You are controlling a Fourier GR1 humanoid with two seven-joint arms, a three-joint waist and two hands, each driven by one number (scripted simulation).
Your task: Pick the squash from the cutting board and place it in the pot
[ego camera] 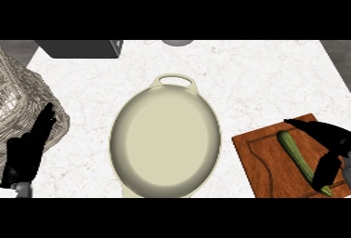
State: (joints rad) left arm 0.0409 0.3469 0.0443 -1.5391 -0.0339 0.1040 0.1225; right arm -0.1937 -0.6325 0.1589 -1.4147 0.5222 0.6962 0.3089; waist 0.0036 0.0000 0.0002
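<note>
Squash (296,154) is still lying on the cutting board (264,158), pot (165,137) holding nothing; my right hand (330,148) is hovering over it, fingers spread wide, nothing grasped yet.

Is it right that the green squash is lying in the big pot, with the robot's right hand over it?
Not quite. In the head view the squash lies on the wooden cutting board, not in the pot, which holds nothing. The right hand is indeed over it.

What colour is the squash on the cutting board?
Green, a long thin squash; clearest in the head view.
</note>
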